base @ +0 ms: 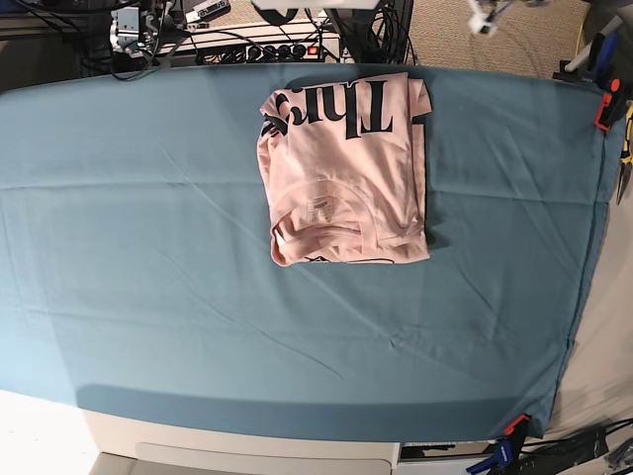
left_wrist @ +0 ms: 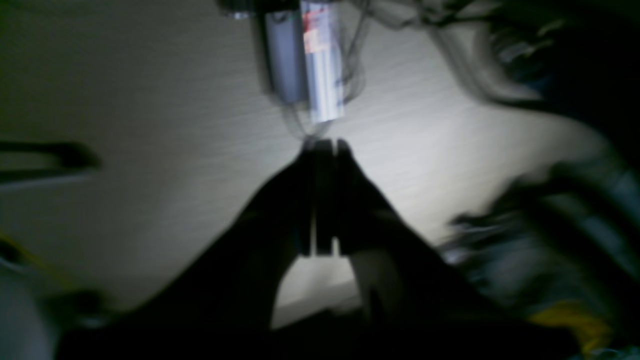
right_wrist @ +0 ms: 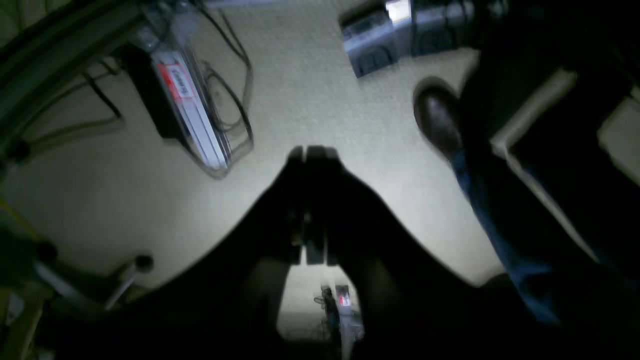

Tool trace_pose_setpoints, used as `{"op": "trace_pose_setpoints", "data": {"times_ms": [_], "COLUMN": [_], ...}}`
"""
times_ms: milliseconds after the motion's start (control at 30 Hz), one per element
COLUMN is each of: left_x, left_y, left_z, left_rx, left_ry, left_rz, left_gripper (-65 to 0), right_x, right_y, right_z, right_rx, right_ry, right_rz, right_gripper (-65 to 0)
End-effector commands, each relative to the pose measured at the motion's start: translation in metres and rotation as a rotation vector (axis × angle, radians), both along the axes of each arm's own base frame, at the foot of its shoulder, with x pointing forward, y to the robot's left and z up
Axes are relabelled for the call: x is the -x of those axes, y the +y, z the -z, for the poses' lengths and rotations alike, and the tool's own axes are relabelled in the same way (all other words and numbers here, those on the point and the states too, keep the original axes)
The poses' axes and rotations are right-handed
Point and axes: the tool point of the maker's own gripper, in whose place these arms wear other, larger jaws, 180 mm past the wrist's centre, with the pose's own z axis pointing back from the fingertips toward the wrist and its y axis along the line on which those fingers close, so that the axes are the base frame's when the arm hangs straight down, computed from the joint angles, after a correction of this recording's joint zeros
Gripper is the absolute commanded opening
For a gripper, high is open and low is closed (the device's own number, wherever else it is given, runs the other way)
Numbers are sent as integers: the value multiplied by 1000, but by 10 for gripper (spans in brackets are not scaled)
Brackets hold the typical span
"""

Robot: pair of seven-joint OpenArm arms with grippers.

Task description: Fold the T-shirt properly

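1. The left gripper (left_wrist: 324, 146), a dark two-fingered pincer, is seen with its jaws pressed together; nothing is held between them.
2. The right gripper (right_wrist: 314, 151), likewise dark, is seen with jaws brought together and empty.
3. Both pincers are shown only in the wrist views, pointed over a pale carpeted floor (right_wrist: 310, 85), clear of the table; parts of both arms are visible at the top edge of the base view.
4. The pale pink cotton T-shirt (base: 344, 170) is shown only in the base view: folded into a rectangle, black lettering upward, lying on the teal table cloth (base: 148, 247) against the far edge, near its middle.
5. The left wrist view is blurred.
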Motion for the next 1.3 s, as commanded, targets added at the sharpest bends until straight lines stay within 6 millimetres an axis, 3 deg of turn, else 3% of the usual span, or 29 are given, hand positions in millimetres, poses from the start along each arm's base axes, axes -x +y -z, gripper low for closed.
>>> {"op": "trace_pose_setpoints", "data": {"times_ms": [0, 167, 300, 500, 633, 867, 1033, 1267], "left_x": [-4, -21, -31, -37, -39, -42, -44, -54], "left_y": [2, -10, -23, -45, -54, -69, -70, -70], "left_z": [3, 26, 46, 64, 70, 71, 71, 70], "left_rx": [-25, -135, -186, -198, -245, -241, -240, -241], "left_ry": [-20, -79, -71, -42, -27, -55, -58, -73], "left_rz": [40, 155, 131, 75, 52, 56, 55, 54], "left_gripper": [-650, -650, -650, -650, -650, -650, -650, -650], "right_x": [-2, 14, 27, 21, 12, 11, 11, 10], "right_y": [-5, 10, 29, 62, 78, 75, 78, 100], "right_z": [0, 19, 33, 44, 47, 46, 47, 49], "right_rx": [11, 29, 41, 10, -11, -2, -7, -40], "right_ry": [-25, -59, -61, -47, -49, -51, -50, -54], "right_rz": [2, 63, 81, 119, 129, 130, 130, 133], "right_gripper": [-650, -650, -650, -650, -650, -650, -650, -650]}}
